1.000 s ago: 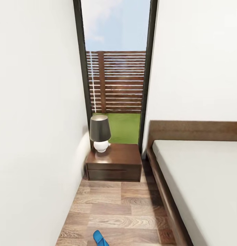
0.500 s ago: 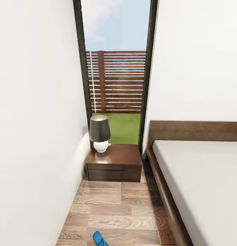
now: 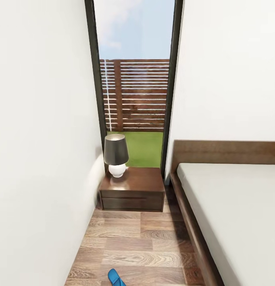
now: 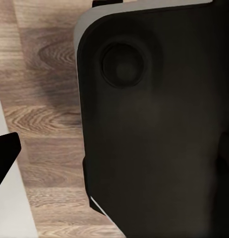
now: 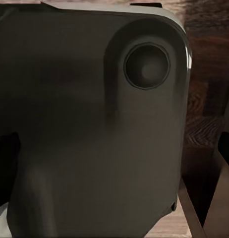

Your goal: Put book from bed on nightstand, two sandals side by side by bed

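The nightstand, dark reddish-brown with a glossy top, stands against the far window in the head view. A lamp with a black shade sits on its left half. The bed fills the right side, with a light-grey mattress in a dark wooden frame. The visible part of the mattress is bare, and the book is out of view. The tip of one blue sandal lies on the floor at the bottom edge, left of the bed. In each wrist view a dark rounded part of my own body sits close in front, over wood floor.
A narrow strip of wooden floor runs between the white wall on the left and the bed frame on the right, ending at the nightstand. Behind it a tall window looks onto grass and a slatted fence.
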### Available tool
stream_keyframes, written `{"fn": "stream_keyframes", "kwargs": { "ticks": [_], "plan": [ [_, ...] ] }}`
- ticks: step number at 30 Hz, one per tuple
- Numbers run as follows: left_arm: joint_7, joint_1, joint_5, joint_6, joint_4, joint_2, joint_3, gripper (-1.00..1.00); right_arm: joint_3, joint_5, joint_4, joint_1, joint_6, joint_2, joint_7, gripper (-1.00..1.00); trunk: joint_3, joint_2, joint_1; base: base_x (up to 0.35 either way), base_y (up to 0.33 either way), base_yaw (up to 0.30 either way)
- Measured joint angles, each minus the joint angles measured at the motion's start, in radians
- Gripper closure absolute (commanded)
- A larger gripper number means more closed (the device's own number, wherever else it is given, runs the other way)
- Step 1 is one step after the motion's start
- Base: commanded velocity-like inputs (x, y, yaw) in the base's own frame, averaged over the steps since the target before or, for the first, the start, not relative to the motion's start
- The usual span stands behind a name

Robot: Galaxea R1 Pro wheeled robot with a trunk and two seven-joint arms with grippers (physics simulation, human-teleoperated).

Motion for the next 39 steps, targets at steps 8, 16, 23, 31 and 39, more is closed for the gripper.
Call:
{"fn": "stream_keyframes", "kwargs": {
  "ticks": [8,16,23,31,39],
  "plan": [
    [0.000,0.000,-0.003,0.013,-0.001,0.002,-0.004,-1.00,-0.002,-0.001,-0.001,-0.013,-0.009,-0.006,0.001,-1.00,0.000,0.000,0.000,0.000,0.000,0.000],
    [-0.002,0.000,-0.003,0.016,-0.002,0.004,-0.005,-1.00,-0.004,-0.002,-0.001,-0.016,-0.013,-0.012,-0.001,-1.00,0.000,0.000,0.000,0.000,0.000,0.000],
    [-0.003,-0.001,-0.002,0.016,-0.002,0.005,-0.005,-1.00,-0.006,-0.003,-0.001,-0.016,-0.013,-0.013,-0.002,-1.00,0.000,0.000,0.000,0.000,0.000,0.000],
    [-0.004,0.000,-0.001,0.015,-0.002,0.007,-0.004,-1.00,-0.004,-0.001,-0.002,-0.016,-0.014,-0.014,-0.004,-1.00,0.000,0.000,0.000,0.000,0.000,0.000],
    [-0.004,-0.001,0.005,0.015,-0.002,0.008,0.000,-1.00,-0.003,0.000,-0.006,-0.016,-0.015,-0.014,-0.006,-1.00,0.000,0.000,0.000,0.000,0.000,0.000]
  ]
}}
